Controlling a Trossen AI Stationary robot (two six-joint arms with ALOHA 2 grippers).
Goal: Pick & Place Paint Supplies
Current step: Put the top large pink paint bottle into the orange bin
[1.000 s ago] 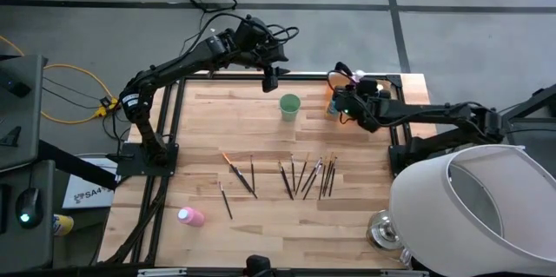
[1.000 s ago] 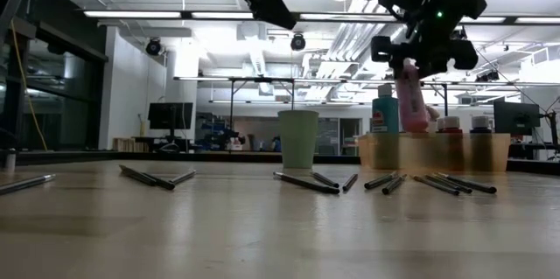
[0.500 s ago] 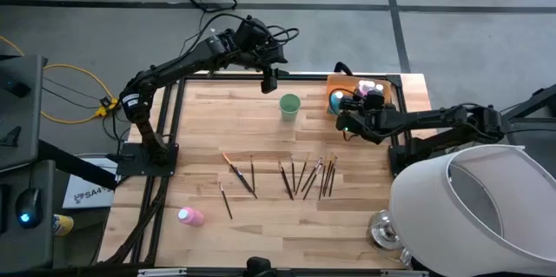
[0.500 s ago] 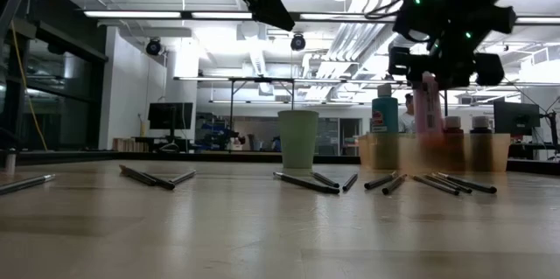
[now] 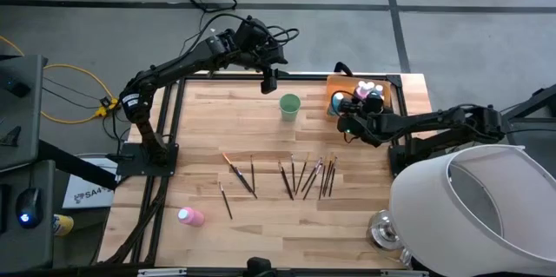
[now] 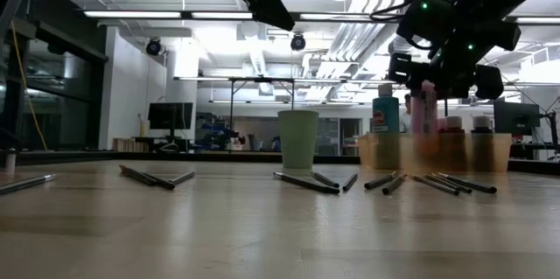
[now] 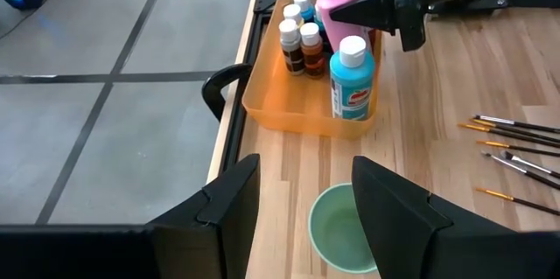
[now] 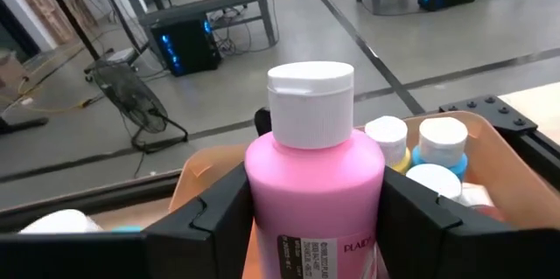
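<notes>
The right gripper (image 5: 358, 114) pinches a tall pink bottle (image 8: 315, 193) upright between its two fingers (image 8: 219, 218), one pressed to each side of the body, and holds it over the near edge of the orange tray (image 7: 302, 115) — upright, presumably, so it can go straight down among the bottles standing there. The tray sits at the table's far right corner and holds a teal bottle (image 7: 352, 80) with a white cap in its front corner and several small paint bottles (image 7: 298, 38) behind it (pale caps, brown and blue bodies). The left gripper (image 5: 269, 79) hangs above the table's far edge, just beside the light green cup (image 5: 289, 106), its fingers (image 7: 398, 213) spread apart with nothing between them; the cup looks empty from above. Still unsorted on the bare wood: a scatter of thin dark brushes (image 5: 304, 176) across the middle, and a second pink bottle (image 5: 191, 217) standing upright near the front left corner, well apart from the tray.
</notes>
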